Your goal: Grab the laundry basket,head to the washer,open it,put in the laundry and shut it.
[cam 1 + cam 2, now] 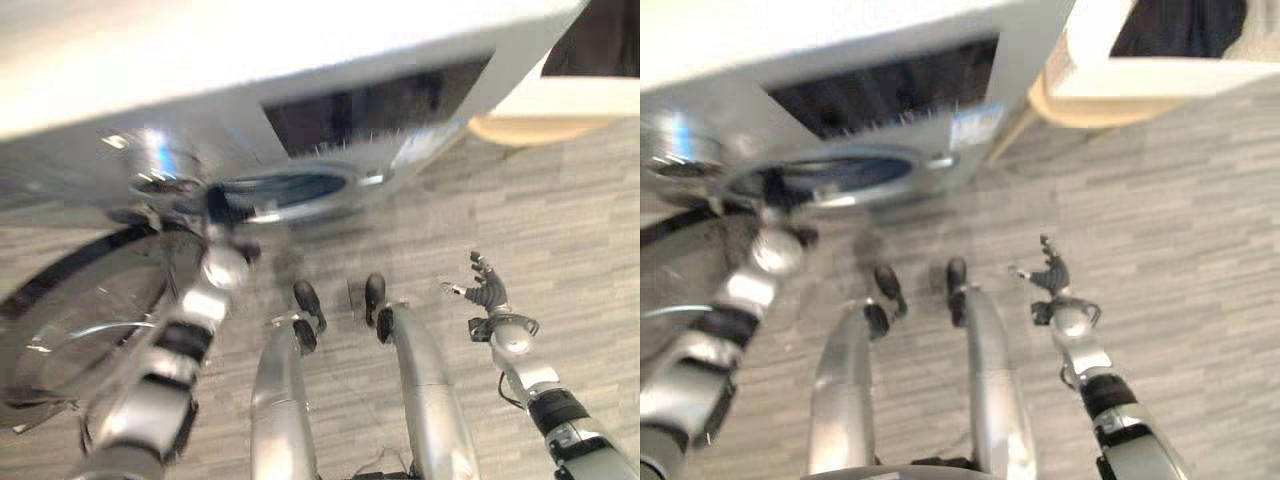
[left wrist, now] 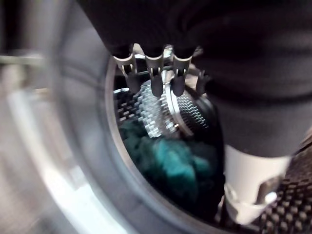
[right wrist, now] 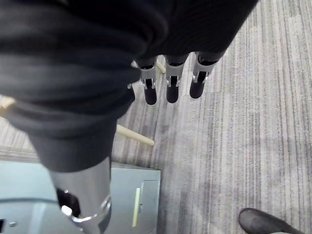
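Teal laundry (image 2: pixel 170 163) in perforated silver drum (image 2: pixel 165 112); washer (image 1: pixel 250 90) white (dark panel); floor (image 3: pixel 253 122) grey-striped.

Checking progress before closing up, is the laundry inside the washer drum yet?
In: teal laundry lies inside the perforated drum, seen past the left robot hand.

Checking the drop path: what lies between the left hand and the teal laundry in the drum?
Nothing: in the left wrist view the left hand hangs in the washer's opening, with open space down to the teal laundry.
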